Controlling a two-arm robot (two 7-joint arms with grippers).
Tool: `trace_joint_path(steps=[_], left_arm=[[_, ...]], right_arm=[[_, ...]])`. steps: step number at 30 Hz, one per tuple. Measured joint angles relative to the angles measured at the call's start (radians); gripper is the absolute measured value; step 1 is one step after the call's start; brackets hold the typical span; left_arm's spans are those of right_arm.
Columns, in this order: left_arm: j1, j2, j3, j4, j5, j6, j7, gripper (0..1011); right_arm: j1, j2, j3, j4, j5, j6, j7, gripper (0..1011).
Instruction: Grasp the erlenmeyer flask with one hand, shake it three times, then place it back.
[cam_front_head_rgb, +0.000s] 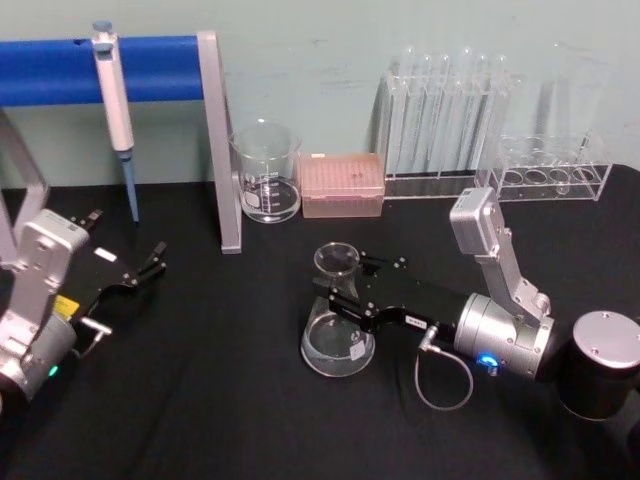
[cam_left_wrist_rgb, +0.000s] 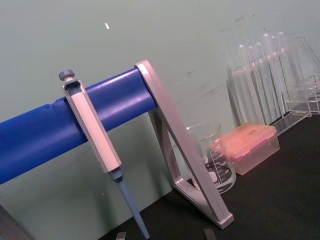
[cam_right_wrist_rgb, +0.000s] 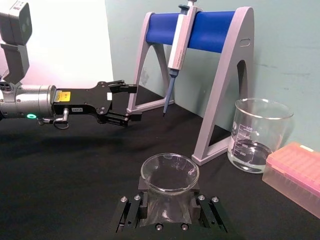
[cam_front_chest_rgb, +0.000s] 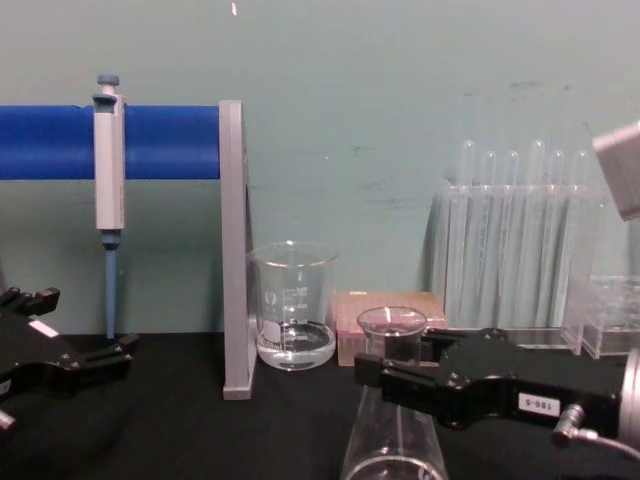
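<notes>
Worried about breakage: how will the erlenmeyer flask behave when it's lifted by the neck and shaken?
The erlenmeyer flask looks empty, thin clear glass: probably light, stiff, fragile. Its smooth neck, where the right tool sits, may slip under shaking. Its wide base suggests it stands steady when set back.

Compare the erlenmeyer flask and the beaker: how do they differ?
The erlenmeyer flask is conical with a narrow neck; the beaker is straight-walled. The right gripper clasps the flask's neck; the beaker stands free. The flask stands nearer the robot; the beaker farther back. Both are clear glass, upright.
</notes>
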Motion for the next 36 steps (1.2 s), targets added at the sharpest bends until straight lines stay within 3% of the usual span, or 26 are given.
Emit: trace_joint_path(steps=[31,36], left_arm=[[0.0,0.0,0.0,0.0,0.0,0.0,0.0,1001],[0.0,0.0,0.0,0.0,0.0,0.0,0.0,1001]], right_arm=[[-0.001,0.0,0.0,0.0,-0.003,0.002,-0.002,451],[-0.002,0.0,-0.002,0.002,-0.007,0.005,-0.002,563]])
